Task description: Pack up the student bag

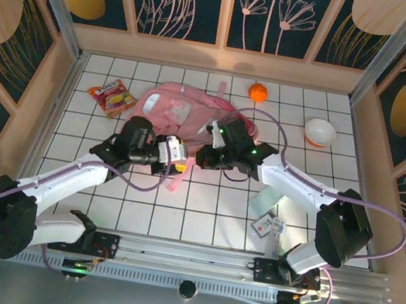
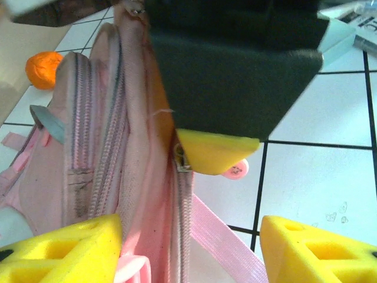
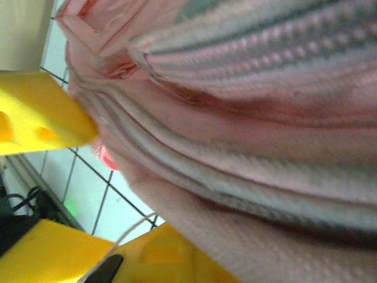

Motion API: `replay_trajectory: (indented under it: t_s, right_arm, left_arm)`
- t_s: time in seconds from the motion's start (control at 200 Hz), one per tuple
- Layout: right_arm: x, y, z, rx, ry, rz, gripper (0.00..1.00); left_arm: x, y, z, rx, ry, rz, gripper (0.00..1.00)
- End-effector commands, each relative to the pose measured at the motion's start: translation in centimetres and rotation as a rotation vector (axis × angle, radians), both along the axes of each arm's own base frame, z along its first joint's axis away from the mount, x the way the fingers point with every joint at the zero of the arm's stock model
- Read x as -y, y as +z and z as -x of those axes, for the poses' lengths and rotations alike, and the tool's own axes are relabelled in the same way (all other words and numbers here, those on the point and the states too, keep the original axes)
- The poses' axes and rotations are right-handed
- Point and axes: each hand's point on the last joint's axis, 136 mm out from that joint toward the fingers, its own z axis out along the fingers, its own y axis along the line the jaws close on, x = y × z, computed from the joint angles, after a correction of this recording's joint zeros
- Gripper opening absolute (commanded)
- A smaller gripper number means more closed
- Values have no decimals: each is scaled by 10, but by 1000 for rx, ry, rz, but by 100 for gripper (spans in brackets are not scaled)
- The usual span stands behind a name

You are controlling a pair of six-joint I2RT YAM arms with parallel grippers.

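The student bag, a soft pink backpack, lies at the back middle of the tiled table. In the left wrist view its zipper and a pink strap run between my left gripper's yellow fingers. The left gripper is open and straddles that edge without gripping it; from above it sits at the bag's near edge. My right gripper meets it from the right and is shut on the bag's edge at the zipper slider. A round pink pull tag sticks out beside its fingertip. Pink fabric crowds the right wrist view.
An orange ball lies behind the bag and a white bowl sits at the back right. A red snack packet is left of the bag. A pale box and a small card lie near the right arm.
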Motion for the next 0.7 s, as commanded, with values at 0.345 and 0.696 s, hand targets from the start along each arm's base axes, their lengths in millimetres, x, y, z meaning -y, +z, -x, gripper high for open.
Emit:
replay_trajectory:
  t_s: [0.345, 0.696]
  right_arm:
    - [-21, 60, 1, -33, 86, -206, 0]
    - [53, 30, -26, 4, -78, 48, 0]
  left_arm:
    - [4, -28, -35, 109, 69, -59, 29]
    - [-22, -45, -30, 119, 114, -201, 0]
